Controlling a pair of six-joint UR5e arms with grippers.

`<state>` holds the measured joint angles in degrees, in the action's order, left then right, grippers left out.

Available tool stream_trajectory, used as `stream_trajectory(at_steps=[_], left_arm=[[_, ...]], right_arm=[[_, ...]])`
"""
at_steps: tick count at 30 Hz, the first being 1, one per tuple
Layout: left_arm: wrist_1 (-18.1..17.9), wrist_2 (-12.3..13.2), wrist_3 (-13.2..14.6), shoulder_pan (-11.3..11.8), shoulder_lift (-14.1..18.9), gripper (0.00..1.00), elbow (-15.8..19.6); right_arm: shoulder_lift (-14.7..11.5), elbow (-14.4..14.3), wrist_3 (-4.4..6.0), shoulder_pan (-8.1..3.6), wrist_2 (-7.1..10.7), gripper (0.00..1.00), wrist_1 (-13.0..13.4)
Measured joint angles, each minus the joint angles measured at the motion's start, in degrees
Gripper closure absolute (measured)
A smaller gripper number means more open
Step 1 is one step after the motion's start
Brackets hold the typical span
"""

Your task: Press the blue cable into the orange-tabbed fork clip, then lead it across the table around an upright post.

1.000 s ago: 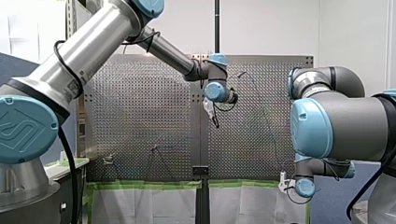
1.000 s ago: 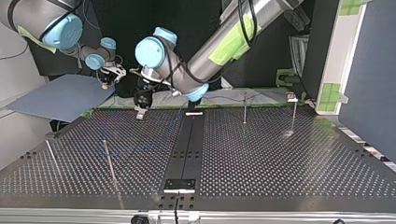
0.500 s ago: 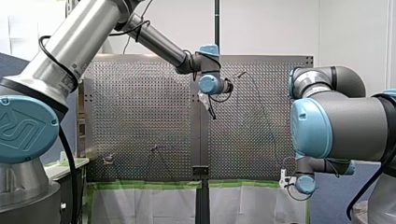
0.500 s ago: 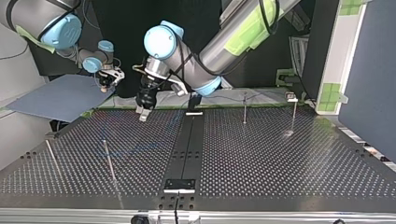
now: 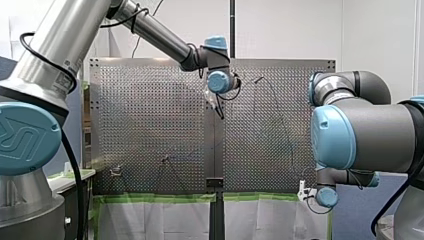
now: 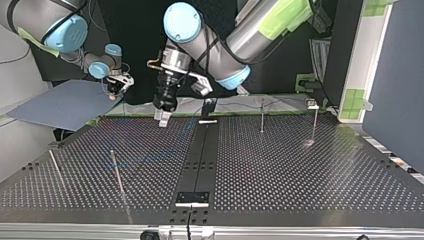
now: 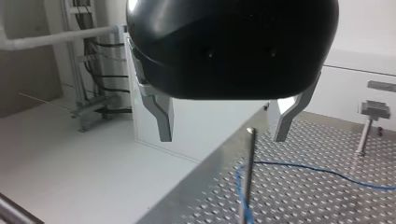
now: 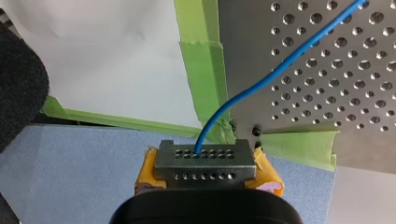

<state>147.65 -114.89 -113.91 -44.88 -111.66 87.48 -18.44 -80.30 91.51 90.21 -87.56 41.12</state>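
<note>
My right tool (image 8: 205, 164) was clamped on the end of the blue cable (image 8: 243, 95), off the bench (image 8: 327, 70) corner; my left tool (image 7: 222, 137) hung open and empty above an upright post (image 7: 250, 158), cable beside it. I judged routing underway: next, lower and pinch that cable

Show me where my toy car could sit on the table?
The widest bare patch of the table is at the top view's right: between the black centre strip and the right edge, nearer than the two upright posts. The left half is crowded: two thin rods, the blue cable, my left gripper above.
</note>
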Motion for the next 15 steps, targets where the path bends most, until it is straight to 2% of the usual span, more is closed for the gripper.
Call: stream_trajectory(at_steps=[8, 15], left_arm=[[-3.7, -0.6, -0.7, -0.5, 3.7, 0.0, 3.7], [-7.0, -0.5, -3.4, -0.2, 7.0, 0.0, 7.0]], right_arm=[[0.0, 0.0, -0.14, 0.27, 0.39, 1.0, 0.0], [0.0, 0.0, -0.23, 0.5, 0.45, 1.0, 0.0]])
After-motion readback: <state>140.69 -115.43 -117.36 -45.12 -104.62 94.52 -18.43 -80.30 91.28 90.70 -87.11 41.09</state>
